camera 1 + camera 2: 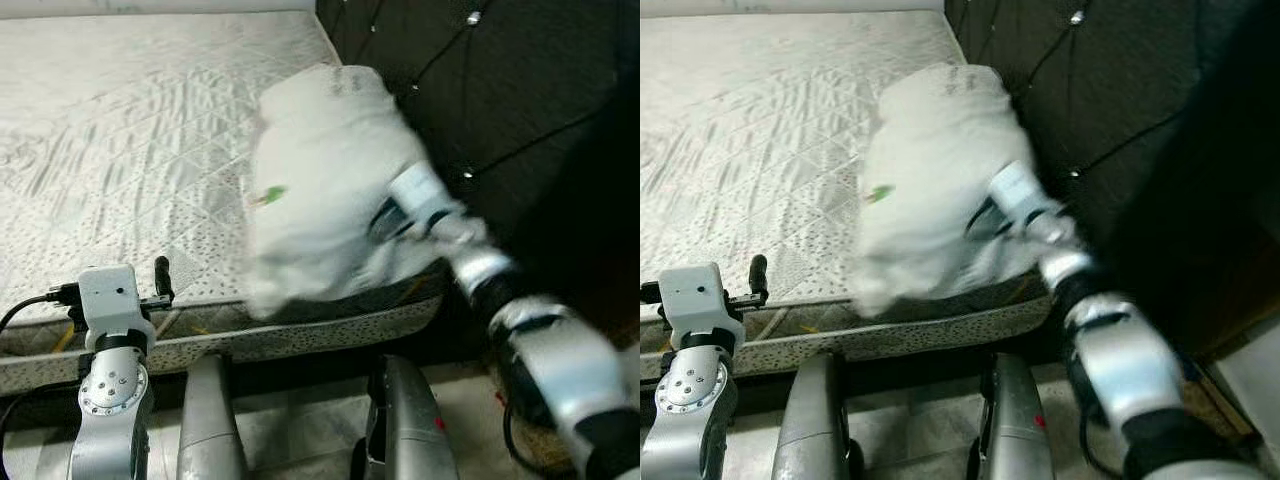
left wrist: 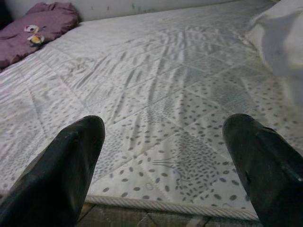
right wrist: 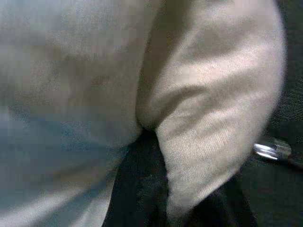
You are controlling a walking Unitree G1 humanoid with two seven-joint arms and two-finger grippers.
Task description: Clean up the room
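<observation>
A bare quilted mattress (image 1: 130, 140), white with grey speckled panels, lies against a dark tufted headboard (image 1: 500, 90). A purple pillow (image 2: 35, 28) rests at its far corner. A white pillow (image 1: 325, 180) sits near the headboard-side edge.

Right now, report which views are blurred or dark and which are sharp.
Both eye views: white pillow and right gripper smeared by motion, headboard dark. Left wrist view: mattress sharp and evenly lit. Right wrist view: soft, dim, too close to focus.
</observation>
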